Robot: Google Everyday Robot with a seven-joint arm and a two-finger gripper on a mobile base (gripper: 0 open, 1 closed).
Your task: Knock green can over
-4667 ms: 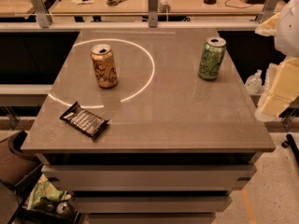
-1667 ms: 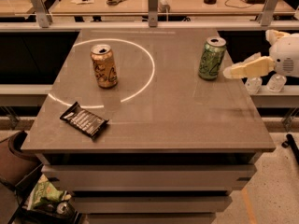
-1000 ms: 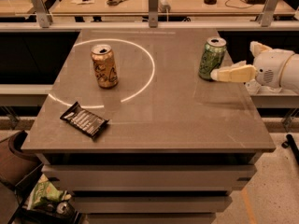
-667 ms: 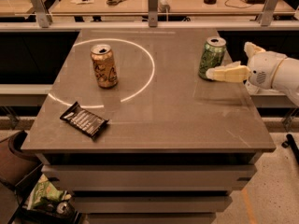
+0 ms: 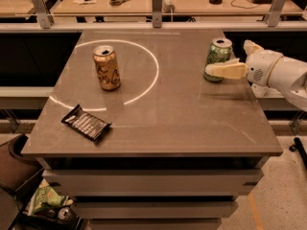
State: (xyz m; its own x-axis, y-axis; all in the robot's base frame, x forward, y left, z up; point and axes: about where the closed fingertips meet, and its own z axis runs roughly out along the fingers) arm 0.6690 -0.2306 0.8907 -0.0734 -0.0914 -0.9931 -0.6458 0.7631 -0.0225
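Filling most of the view, a grey table (image 5: 182, 114) carries a thin white ring (image 5: 156, 71) drawn on its left half. The robot's white arm (image 5: 288, 75) reaches in from the right at can height. Its gripper (image 5: 228, 57) is spread open and holds nothing: one finger (image 5: 225, 71) lies across the front of the green can (image 5: 218, 51), low on its body and seemingly touching it, while the other juts up behind, to the can's right. The green can stands upright near the table's far right corner. A gold can (image 5: 106, 68) stands upright inside the ring, well apart. A dark snack bar (image 5: 86, 122) lies near the front left edge.
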